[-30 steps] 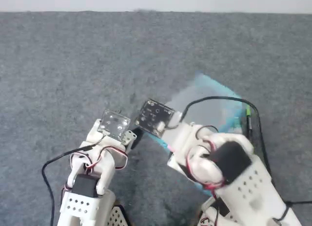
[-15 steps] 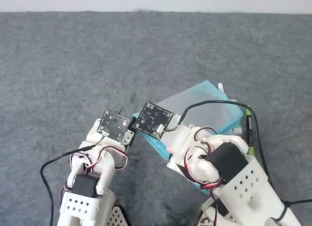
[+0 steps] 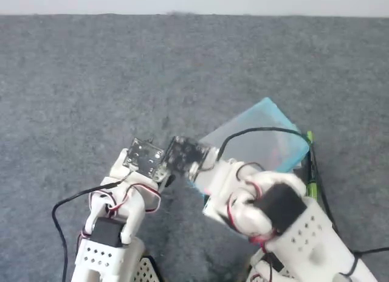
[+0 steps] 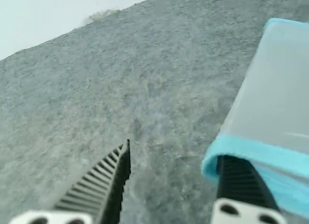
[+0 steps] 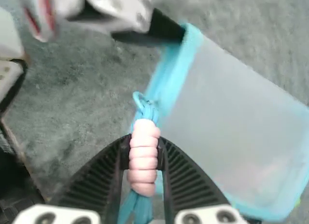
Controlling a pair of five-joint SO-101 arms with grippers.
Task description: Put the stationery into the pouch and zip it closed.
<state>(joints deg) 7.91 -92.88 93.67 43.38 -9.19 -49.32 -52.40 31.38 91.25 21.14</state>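
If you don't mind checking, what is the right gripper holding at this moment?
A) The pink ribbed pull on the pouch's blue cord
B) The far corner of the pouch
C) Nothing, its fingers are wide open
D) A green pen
A: in the right wrist view, the right gripper is closed on the pink ribbed pull, which hangs from the blue cord at the pouch edge.

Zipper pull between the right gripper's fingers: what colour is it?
Pale pink zipper pull, clearest in the right wrist view.
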